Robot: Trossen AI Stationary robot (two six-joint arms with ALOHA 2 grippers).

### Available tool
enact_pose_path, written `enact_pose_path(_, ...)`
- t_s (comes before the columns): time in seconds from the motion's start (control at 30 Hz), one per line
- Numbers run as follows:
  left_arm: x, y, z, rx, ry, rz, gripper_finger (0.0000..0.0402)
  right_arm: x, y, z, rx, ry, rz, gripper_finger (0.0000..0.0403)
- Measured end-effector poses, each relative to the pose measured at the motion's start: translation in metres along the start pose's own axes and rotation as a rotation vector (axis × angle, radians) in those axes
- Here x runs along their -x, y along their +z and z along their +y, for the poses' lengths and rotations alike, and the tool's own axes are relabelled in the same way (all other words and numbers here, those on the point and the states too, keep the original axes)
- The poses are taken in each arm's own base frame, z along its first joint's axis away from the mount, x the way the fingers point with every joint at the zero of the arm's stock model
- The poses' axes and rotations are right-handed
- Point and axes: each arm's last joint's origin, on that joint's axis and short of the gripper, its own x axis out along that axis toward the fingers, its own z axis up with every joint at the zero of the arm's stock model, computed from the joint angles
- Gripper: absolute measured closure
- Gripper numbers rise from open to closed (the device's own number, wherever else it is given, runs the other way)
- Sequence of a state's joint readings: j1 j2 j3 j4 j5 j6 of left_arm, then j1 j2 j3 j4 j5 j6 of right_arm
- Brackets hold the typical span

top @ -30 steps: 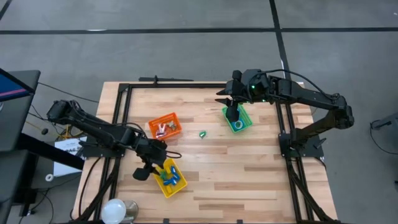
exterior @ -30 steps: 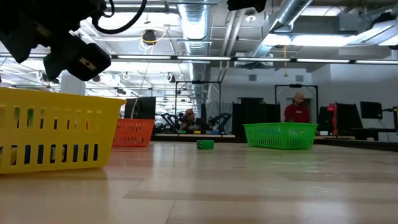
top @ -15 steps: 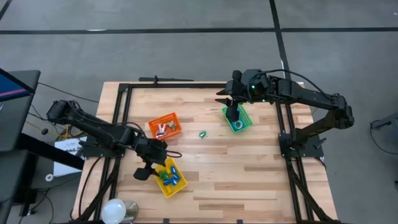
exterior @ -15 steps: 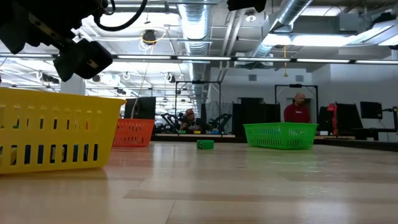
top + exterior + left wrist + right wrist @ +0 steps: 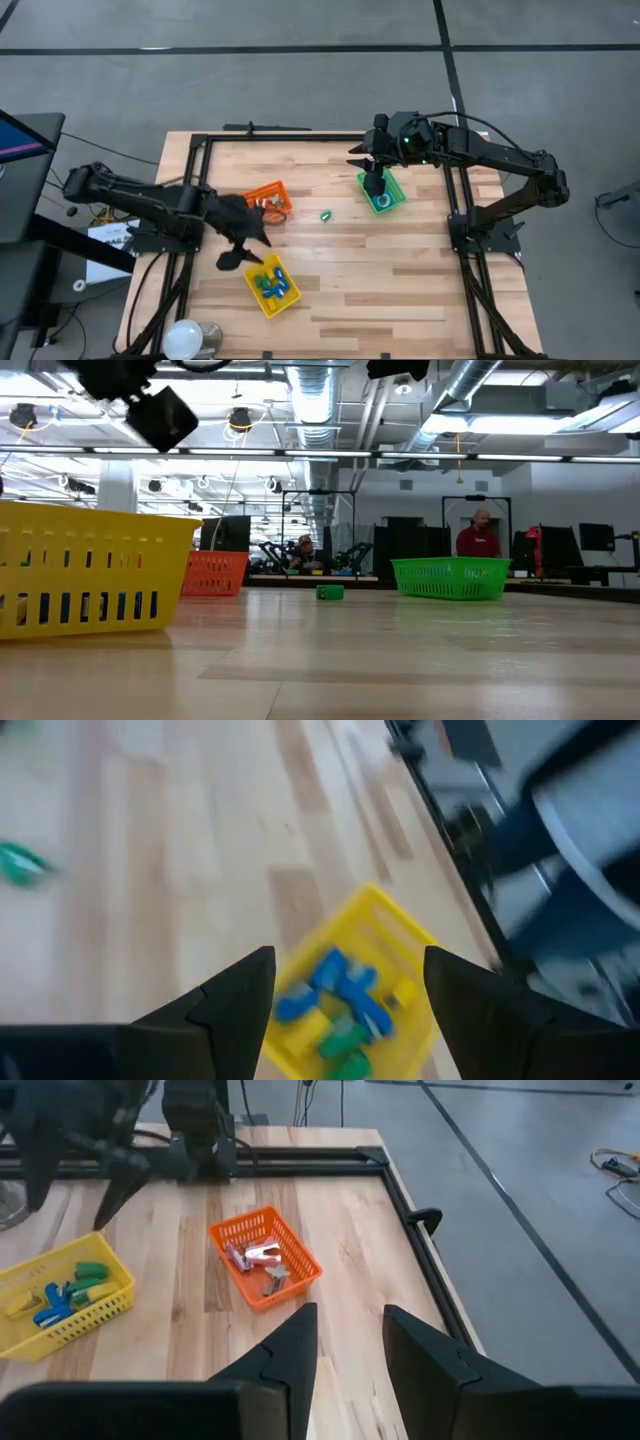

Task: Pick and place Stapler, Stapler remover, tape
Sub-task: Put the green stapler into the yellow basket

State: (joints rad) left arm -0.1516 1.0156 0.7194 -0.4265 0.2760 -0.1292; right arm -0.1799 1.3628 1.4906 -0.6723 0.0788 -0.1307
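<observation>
Yellow bin [image 5: 272,285], table's 7 o'clock: blue, green and yellow oblong pieces. Orange bin [image 5: 268,196], 10 o'clock: pink and metallic items. Green bin [image 5: 384,193], 2 o'clock: one round tape roll [image 5: 383,201], lying flat. Left gripper [image 5: 240,250] above the yellow bin, fingers wide apart, empty. Right gripper [image 5: 374,183] over the green bin, fingers narrowly parted, empty.

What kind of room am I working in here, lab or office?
Most likely a robotics lab or workshop: exposed ducts and pipes overhead, more benches with other robot arms across the room, and people standing among monitors.
</observation>
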Motion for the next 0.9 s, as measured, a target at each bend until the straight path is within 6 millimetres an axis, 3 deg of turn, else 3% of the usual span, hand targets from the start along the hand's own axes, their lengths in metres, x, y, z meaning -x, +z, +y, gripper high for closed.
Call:
enact_pose_path(0.27,0.041,0.011,0.021,0.017,0.223,-0.200,0.0156,-0.009,-0.014,-0.001,-0.067,0.001,0.071,0.0282)
enact_pose_path(0.6,0.071,0.014,0.040,0.081,0.486,-0.353,0.0156,-0.026,-0.028,0.001,-0.090,0.103,0.162,0.0165)
enact_pose_path(0.9,0.075,0.015,0.042,0.060,0.507,-0.385,0.0156,-0.086,-0.049,0.012,0.090,0.262,0.306,0.0148)
